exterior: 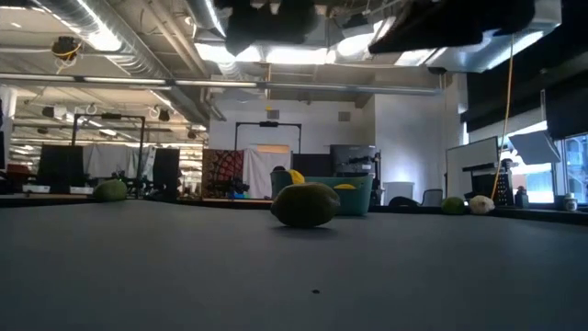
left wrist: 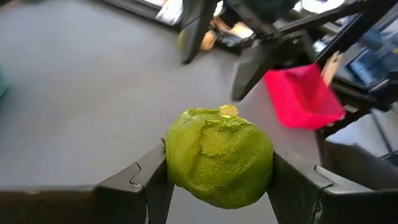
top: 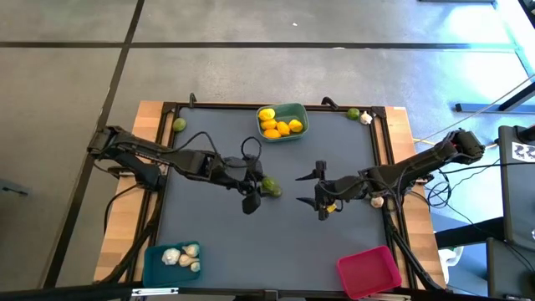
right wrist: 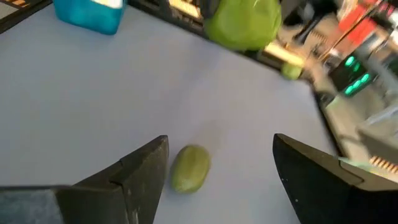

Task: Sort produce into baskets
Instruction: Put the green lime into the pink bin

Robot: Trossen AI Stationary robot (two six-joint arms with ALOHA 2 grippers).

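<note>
L tool (top: 259, 187) is mid-tabletop, clamped on a knobbly green lime (left wrist: 219, 155). The fruit fills the gap between both dark fingers (left wrist: 140, 180). In the low view both tools sit high, at the top edge, so the held lime is up off the surface.

R tool (top: 311, 191) faces it from just beside, fingers spread wide w/ nothing between them. Its wrist view looks down on a second, smaller-looking green lime (right wrist: 189, 168) lying loose on the dark grey tabletop (top: 217, 234). The same fruit (exterior: 306, 204) rests near the middle in the low view. From above both limes show at the L tool's tip, overlapping.

Baskets:
- Teal-green plastic basket (top: 298, 111), far edge, centre, holds several yellow lemons (top: 280, 126).
- Blue plastic basket (top: 152, 266), near-left corner, holds white garlic bulbs (top: 181, 256).
- Pink-red plastic basket (top: 368, 269), near-right corner, shows no contents.

Loose produce:
- A green lime (top: 179, 125) at the far-left corner.
- Another green lime (top: 353, 114) at the far-right corner, touching or just beside a white garlic bulb (top: 366, 119).
- One more garlic bulb (top: 378, 201) by the right edge, close under the R arm.
</note>
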